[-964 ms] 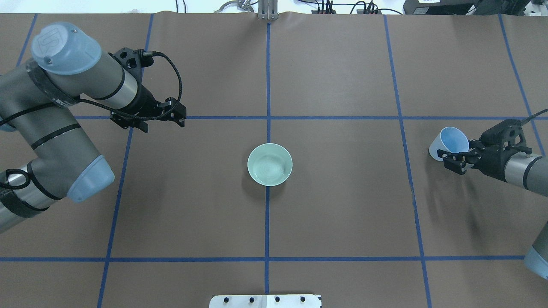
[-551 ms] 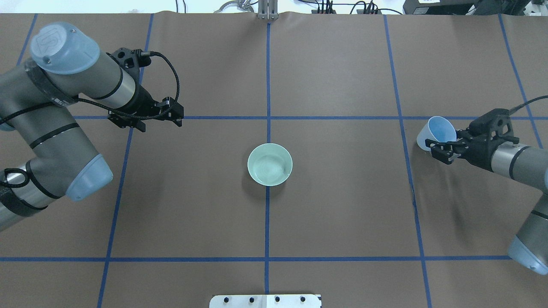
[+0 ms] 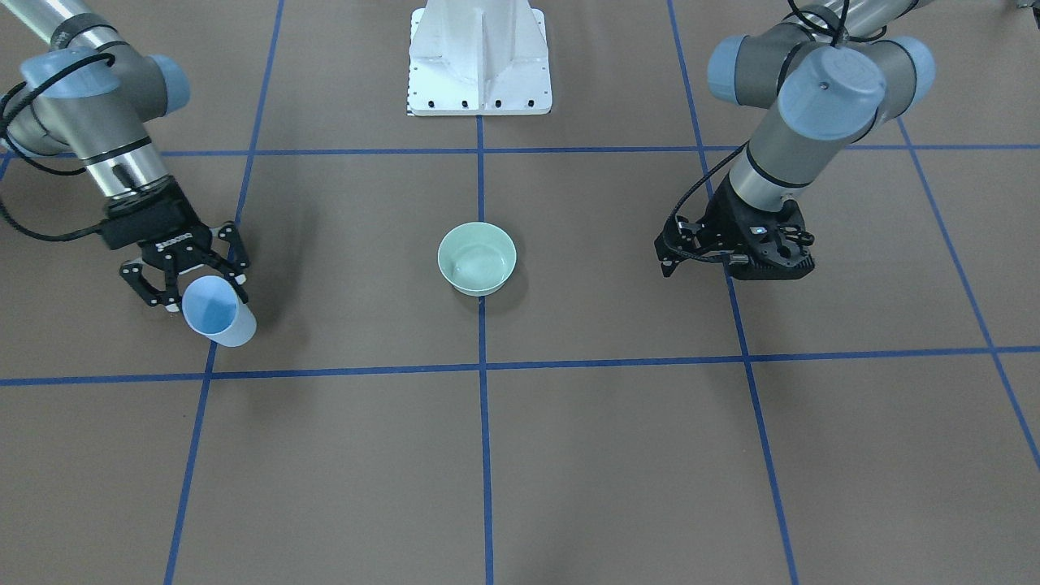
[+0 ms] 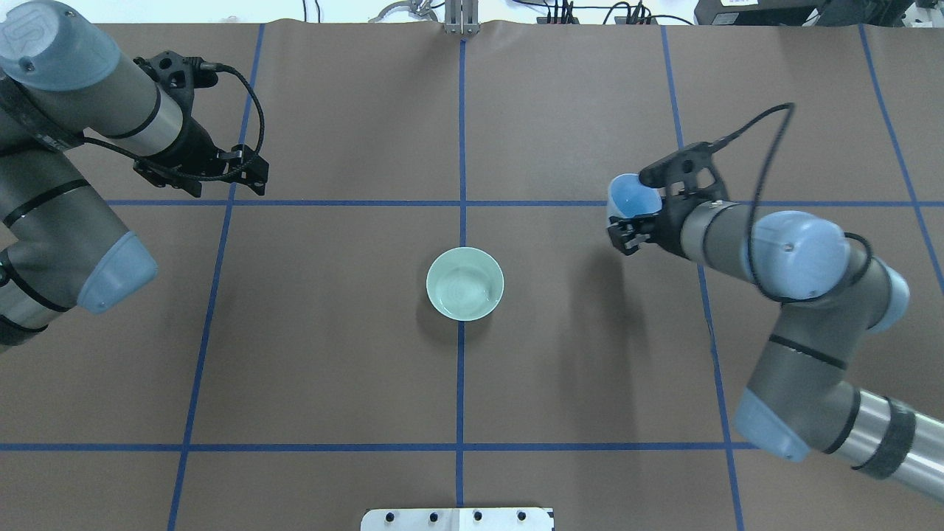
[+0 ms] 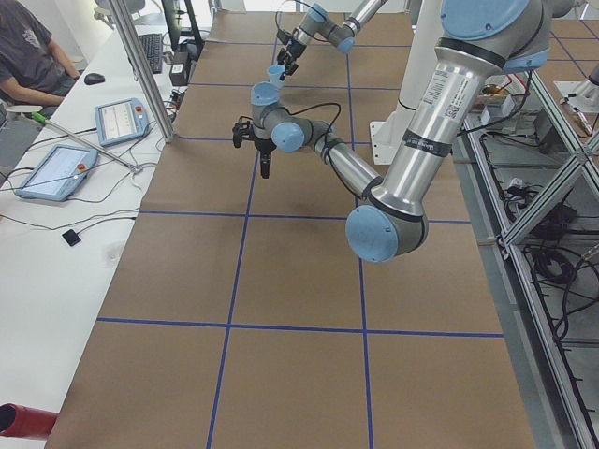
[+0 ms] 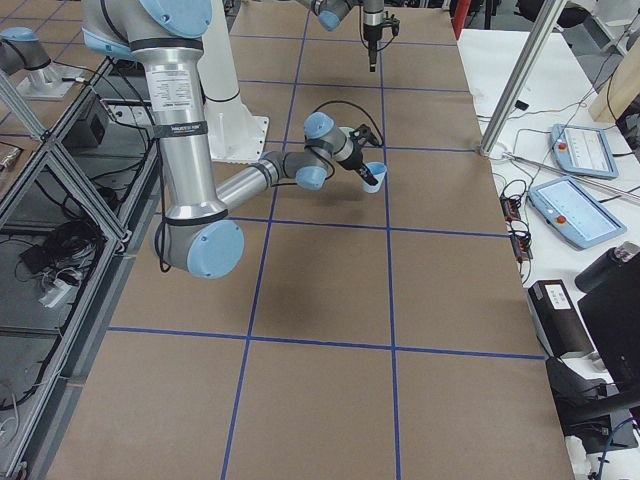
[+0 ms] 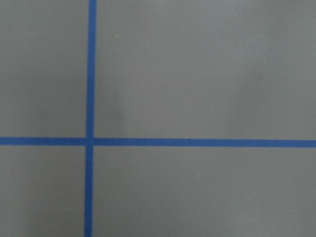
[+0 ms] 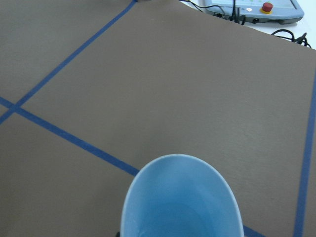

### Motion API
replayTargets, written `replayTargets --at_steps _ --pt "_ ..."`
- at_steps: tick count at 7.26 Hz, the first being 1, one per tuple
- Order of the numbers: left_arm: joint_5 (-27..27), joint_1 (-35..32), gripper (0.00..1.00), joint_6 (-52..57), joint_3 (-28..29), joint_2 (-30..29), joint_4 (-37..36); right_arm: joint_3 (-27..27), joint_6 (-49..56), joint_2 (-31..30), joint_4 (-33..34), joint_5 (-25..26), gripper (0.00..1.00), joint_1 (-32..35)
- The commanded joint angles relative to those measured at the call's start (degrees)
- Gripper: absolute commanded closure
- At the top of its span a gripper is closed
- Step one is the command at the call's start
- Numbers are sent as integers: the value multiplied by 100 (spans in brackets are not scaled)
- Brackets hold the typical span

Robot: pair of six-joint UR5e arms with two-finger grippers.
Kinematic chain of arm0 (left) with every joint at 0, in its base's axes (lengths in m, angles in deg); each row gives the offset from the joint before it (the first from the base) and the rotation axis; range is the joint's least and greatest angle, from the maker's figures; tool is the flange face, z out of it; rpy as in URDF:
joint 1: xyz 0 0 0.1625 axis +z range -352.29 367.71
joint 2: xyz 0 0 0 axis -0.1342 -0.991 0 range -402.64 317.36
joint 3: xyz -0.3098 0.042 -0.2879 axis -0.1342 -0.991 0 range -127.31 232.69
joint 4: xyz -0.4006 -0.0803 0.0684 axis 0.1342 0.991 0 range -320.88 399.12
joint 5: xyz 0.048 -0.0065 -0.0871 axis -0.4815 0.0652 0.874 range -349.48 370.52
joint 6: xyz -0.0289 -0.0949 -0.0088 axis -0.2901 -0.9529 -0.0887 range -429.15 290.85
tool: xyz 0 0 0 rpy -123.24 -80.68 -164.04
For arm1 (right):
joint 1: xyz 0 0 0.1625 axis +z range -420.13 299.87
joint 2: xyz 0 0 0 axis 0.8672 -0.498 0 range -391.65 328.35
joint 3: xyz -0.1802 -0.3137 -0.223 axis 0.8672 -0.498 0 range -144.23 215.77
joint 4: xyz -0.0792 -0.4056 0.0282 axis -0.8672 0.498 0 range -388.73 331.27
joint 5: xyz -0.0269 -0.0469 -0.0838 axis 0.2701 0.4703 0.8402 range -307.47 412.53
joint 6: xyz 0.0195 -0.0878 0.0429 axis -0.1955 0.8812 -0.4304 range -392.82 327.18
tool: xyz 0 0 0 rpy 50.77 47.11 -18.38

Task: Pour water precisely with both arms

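My right gripper (image 4: 625,221) is shut on a light-blue cup (image 4: 628,193) and holds it above the table, right of a pale green bowl (image 4: 464,284). In the front-facing view the cup (image 3: 218,321) hangs tilted below the right gripper (image 3: 203,291), left of the bowl (image 3: 477,258). The right wrist view looks into the cup (image 8: 180,202), where no water shows. My left gripper (image 4: 251,175) is at the far left, well away from the bowl. It looks open and empty. The left wrist view shows only table.
The brown table cover (image 4: 332,354) has a blue tape grid (image 4: 461,147). The white pedestal base (image 3: 479,65) stands at the robot's side. Control tablets (image 5: 117,117) lie on a side bench, where a seated person (image 5: 28,56) is.
My right arm has carried the cup left toward the bowl and farther from the robot. My left arm has drawn back to the left and away from the bowl.
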Motion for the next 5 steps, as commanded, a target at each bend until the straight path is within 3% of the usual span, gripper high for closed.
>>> replayTargets --at_steps 1,2,5 --pt "18 -254 1 415 158 15 -52 360 0 1123 2421 508 82 -830" --pt "45 -299 1 425 219 15 -43 317 0 1361 2777 728 82 -1138" --pt "54 -308 1 425 273 -12 -17 168 796 2476 5076 712 86 -1211"
